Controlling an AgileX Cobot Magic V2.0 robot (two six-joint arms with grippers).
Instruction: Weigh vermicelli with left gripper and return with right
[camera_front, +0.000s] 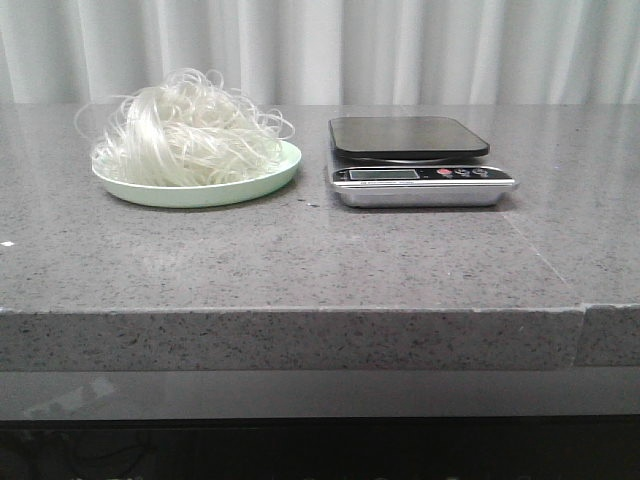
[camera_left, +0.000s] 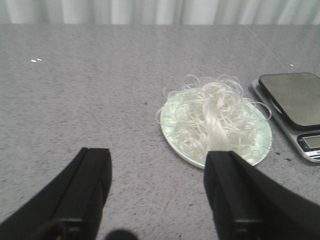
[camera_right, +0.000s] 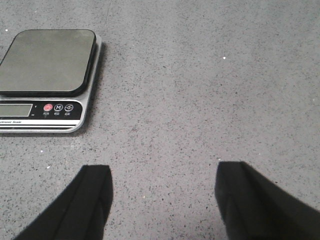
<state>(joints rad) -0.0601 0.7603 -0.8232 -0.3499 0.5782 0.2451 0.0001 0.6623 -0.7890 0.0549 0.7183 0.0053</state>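
Both jaws wide apart, empty.

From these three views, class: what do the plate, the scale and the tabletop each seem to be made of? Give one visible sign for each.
Plate: probably plastic or melamine; pale green, thin rim, soft even sheen.
Scale: silvery body that looks like brushed metal or metal-look plastic; dark, smooth weighing platform, possibly glass or plastic, faintly reflective.
Tabletop: stone or a stone-like composite; grey, finely speckled, polished, with a thick edge.

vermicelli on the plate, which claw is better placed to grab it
Left. The open left claw faces the vermicelli on its plate; the right claw faces only bare counter beside the scale.
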